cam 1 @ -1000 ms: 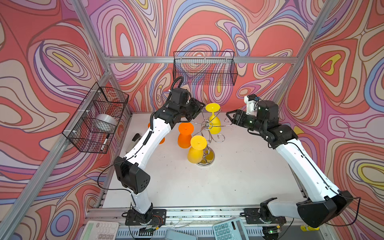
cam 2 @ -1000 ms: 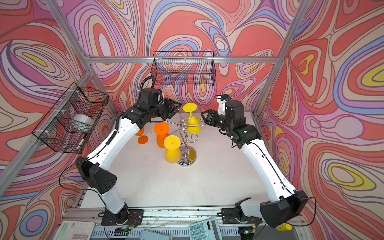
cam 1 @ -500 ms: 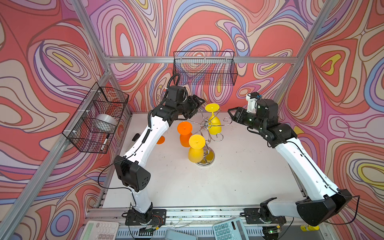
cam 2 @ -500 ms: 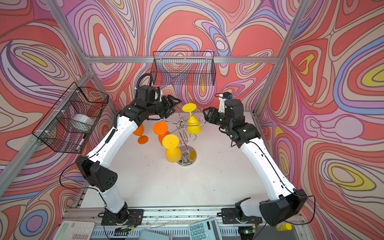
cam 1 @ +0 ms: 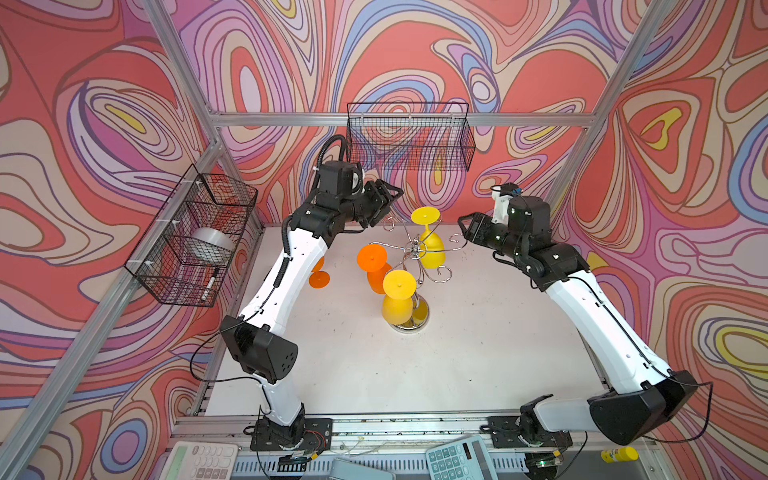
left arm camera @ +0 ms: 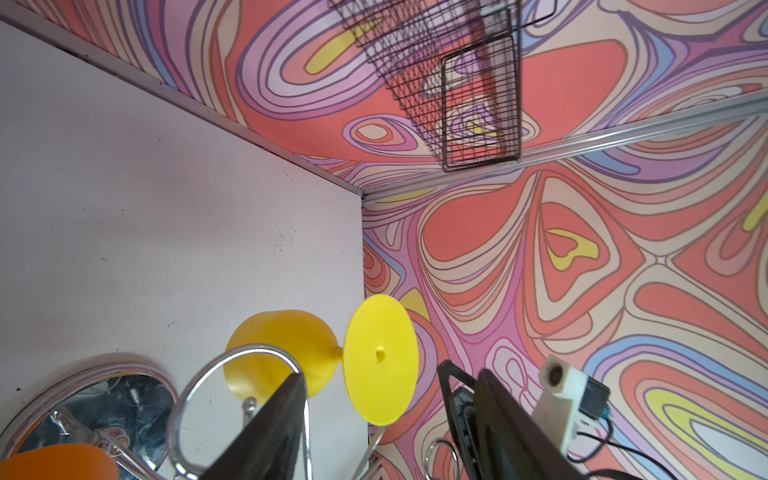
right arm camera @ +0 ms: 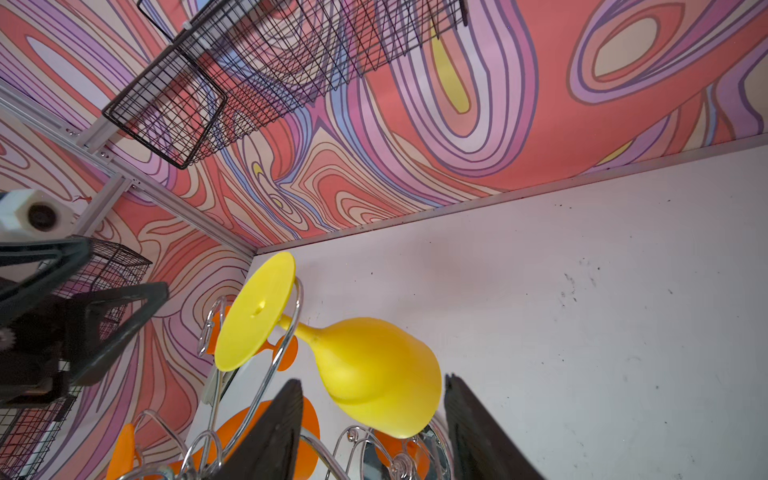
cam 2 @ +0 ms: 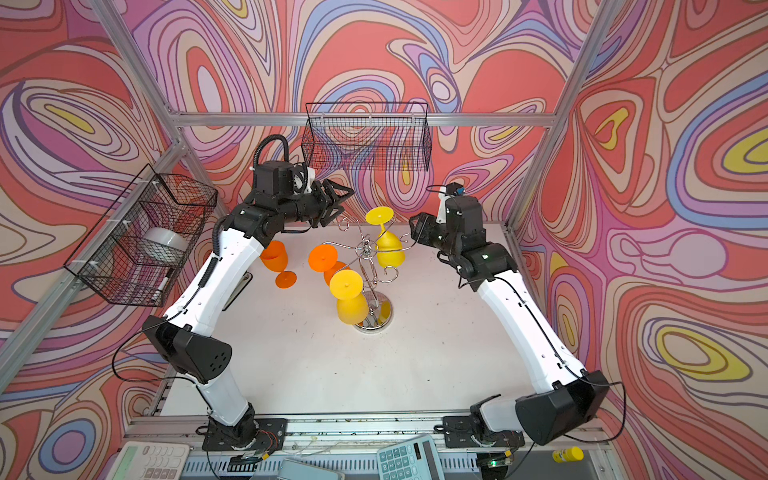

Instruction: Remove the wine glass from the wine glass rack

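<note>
At the back of the table (cam 1: 478, 353), my left gripper (cam 1: 386, 205) has pulled slightly away from the wine glass rack (cam 1: 409, 327) since a second ago, jaws spread and empty. The orange wine glass (cam 2: 276, 259) stands upright on the table beside that arm, unmoved. My right gripper (cam 1: 463, 226) has barely shifted, jaws apart with nothing held, near the yellow wine glass (cam 1: 430, 247) hanging inverted on the rack's far side. A second orange glass (cam 1: 371, 259) and a front yellow glass (cam 1: 398, 299) hang nearer me. A chrome hook (left arm camera: 257, 348) crosses that far bowl in the left wrist view, and a black mesh basket (cam 1: 409, 149) hangs above.
</note>
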Available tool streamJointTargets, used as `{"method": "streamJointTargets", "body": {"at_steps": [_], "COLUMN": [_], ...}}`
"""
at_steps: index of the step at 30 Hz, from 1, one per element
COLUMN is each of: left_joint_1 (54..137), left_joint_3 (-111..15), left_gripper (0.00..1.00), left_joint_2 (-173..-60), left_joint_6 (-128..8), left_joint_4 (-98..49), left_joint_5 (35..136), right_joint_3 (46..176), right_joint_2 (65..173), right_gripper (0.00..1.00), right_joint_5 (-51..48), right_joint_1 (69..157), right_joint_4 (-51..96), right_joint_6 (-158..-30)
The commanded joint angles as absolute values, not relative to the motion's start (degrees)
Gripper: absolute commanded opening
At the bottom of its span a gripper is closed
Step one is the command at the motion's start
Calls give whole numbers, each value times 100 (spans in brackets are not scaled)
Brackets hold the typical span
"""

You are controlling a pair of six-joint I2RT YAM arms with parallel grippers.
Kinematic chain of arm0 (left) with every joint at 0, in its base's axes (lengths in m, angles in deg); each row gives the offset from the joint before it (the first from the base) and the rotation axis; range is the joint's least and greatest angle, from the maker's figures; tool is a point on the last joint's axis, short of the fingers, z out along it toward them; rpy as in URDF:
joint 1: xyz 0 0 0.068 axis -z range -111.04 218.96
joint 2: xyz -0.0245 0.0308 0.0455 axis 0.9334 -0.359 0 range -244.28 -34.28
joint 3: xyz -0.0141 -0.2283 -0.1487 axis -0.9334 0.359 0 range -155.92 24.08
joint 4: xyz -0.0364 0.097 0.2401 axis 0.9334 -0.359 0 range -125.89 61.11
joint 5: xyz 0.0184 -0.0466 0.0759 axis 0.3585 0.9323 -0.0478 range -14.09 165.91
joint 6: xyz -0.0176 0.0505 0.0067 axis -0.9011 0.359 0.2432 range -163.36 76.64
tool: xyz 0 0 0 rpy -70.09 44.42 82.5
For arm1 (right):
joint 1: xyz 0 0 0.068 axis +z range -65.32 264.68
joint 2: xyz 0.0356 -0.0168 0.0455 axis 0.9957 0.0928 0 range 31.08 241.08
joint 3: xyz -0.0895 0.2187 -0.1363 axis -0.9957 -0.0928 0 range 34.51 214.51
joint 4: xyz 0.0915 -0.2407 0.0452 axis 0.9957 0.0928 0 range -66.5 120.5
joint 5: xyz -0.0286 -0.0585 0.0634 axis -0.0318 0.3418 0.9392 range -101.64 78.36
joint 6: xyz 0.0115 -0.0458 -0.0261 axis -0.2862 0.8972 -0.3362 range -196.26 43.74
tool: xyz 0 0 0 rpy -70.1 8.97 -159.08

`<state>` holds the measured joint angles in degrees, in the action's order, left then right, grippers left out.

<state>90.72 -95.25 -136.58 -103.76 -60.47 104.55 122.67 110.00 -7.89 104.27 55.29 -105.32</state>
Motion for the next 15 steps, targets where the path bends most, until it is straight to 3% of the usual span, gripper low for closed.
{"method": "streamJointTargets", "body": {"at_steps": [1, 9, 15], "left_joint_1": [9058, 8903, 8900], "left_joint_3": [-10056, -11863, -11967], "left_gripper": [62, 60, 56], "left_joint_2": [-13846, -14998, -15108], "left_joint_6": [-10082, -9530, -9089], "left_joint_4": [-6270, -7356, -7785], "left_joint_5": [10720, 11416, 11265], "right_joint_3": [12454, 13016, 13306], "right_joint_2": [11083, 11298, 11368], "right_gripper": [57, 57, 57], "right_joint_5": [-857, -603, -607], "right_joint_1": [10454, 10453, 10452], "right_joint_4": [5569, 5749, 5952], "right_joint_6": [-10451, -10464, -10394]}}
